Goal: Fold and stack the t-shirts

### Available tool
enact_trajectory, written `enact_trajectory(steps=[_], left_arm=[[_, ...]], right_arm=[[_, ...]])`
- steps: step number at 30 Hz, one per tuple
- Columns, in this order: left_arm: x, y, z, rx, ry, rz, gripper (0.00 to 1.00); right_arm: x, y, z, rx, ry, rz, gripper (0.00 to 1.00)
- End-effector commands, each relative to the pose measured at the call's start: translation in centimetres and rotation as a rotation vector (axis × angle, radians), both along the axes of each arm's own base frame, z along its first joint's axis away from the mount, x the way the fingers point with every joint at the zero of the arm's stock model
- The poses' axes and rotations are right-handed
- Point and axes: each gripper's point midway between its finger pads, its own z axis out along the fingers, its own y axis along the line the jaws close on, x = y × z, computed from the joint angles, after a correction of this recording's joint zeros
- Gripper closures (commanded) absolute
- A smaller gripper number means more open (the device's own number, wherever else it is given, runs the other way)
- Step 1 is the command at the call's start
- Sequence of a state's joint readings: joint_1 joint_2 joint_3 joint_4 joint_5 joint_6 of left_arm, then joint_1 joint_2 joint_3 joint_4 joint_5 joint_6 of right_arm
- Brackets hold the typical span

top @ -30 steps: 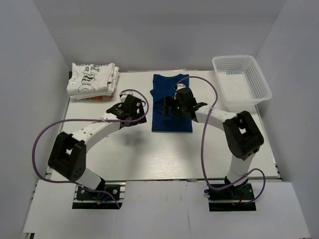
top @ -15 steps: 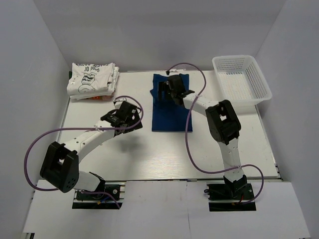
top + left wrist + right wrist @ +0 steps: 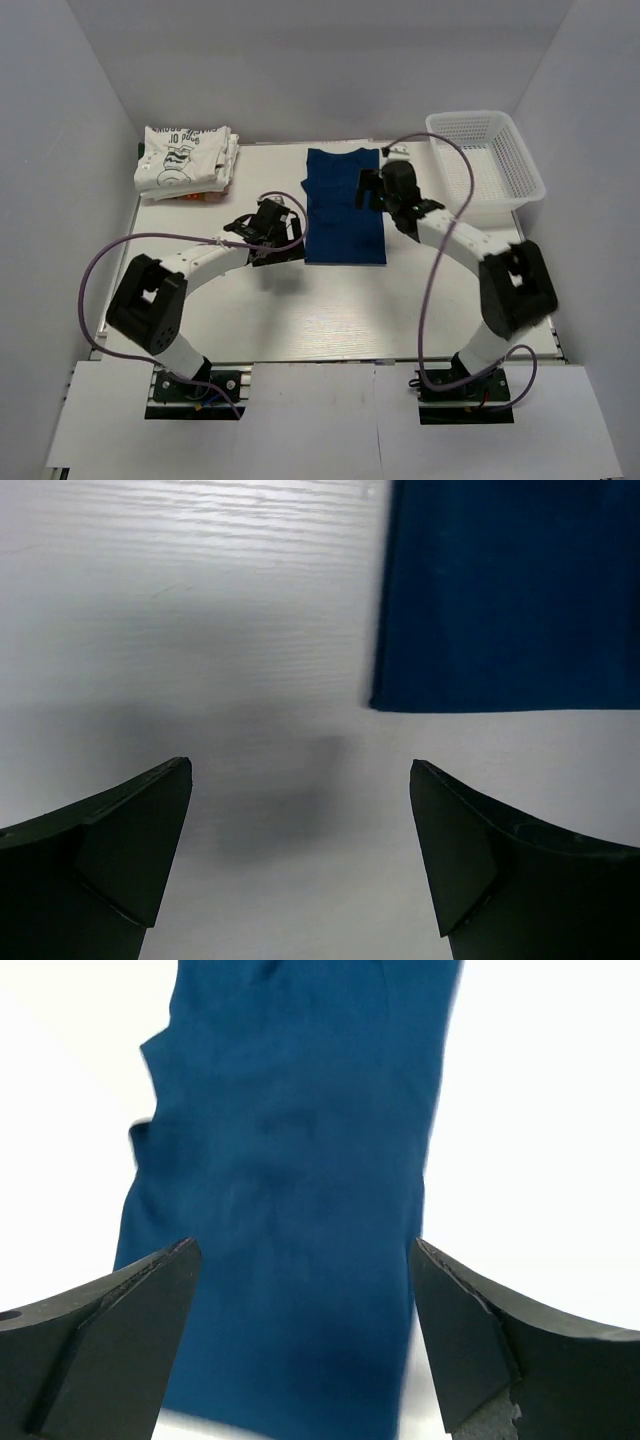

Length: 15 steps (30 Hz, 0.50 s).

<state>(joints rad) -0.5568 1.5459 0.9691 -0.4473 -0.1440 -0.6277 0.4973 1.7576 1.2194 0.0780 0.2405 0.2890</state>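
Navy shirt: the dark navy-blue cloth t-shirt (image 3: 345, 215) lies flat in the middle of the white wood-grain surface (image 3: 300, 310), folded into a long narrow rectangle with its collar end toward the far edge.
White shirts: the folded white cloth t-shirts with dark print (image 3: 185, 160) sit piled at the far left corner, well apart from the navy shirt.
Basket: a white plastic mesh basket (image 3: 490, 210) stands at the far right.
Left end effector (image 3: 300, 780): jaws spread wide and empty, over bare surface just beside the navy shirt's near left corner.
Right end effector (image 3: 300, 1270): jaws spread wide and empty, above the navy shirt's far half near its right edge.
Step, as judged: a crosswise fold likely remains before stacking.
Risk, layers: pinching only the top layer would peel the fold open.
Risk, aim: the left jaws are off the cloth and could close on nothing.
Risk, skew: uneven lifts from the two arms would twist the rectangle.
Risk, depth: descending too low would jam the fingers against the surface.
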Motion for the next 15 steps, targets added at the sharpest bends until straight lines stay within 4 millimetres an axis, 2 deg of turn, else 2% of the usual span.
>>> enact_trajectory(steps=[1, 2, 3, 5, 8, 10, 12, 13, 14, 15], left_arm=[[2.1, -4.6, 1.6, -0.146, -0.057, -0.139, 0.00], [2.6, -5.0, 1.8, -0.148, -0.063, -0.156, 0.00], [2.9, -5.2, 0.7, -0.136, -0.040, -0.155, 0.00], [3.4, -5.5, 0.3, -0.126, -0.034, -0.163, 0.03], [3.1, -6.4, -1.1, -0.133, -0.001, -0.204, 0.12], [3.0, -6.8, -1.3, -0.145, 0.004, -0.214, 0.19], [2.6, -6.7, -2.8, -0.139, 0.039, -0.219, 0.30], [2.5, -6.9, -2.8, -0.147, 0.043, -0.225, 0.34], [2.2, -6.7, -3.3, -0.137, 0.063, -0.224, 0.46], [1.8, -6.7, -3.6, -0.140, 0.075, -0.228, 0.51]], right_arm=[[-4.7, -2.4, -0.6, 0.083, 0.071, -0.048, 0.10], [-5.9, -2.6, -0.8, 0.091, 0.102, -0.039, 0.10], [-7.6, -3.4, -2.4, 0.075, 0.181, -0.048, 0.10], [-10.4, -4.5, -4.8, 0.060, 0.307, -0.064, 0.10], [-12.7, -4.7, -7.1, 0.079, 0.379, -0.036, 0.10], [-13.1, -5.3, -7.5, 0.086, 0.383, -0.045, 0.10], [-13.3, -5.8, -8.1, 0.082, 0.401, -0.063, 0.10], [-13.2, -6.0, -8.3, 0.083, 0.407, -0.071, 0.10], [-13.2, -6.3, -8.5, 0.084, 0.412, -0.081, 0.10], [-13.2, -6.2, -8.5, 0.088, 0.414, -0.079, 0.10]])
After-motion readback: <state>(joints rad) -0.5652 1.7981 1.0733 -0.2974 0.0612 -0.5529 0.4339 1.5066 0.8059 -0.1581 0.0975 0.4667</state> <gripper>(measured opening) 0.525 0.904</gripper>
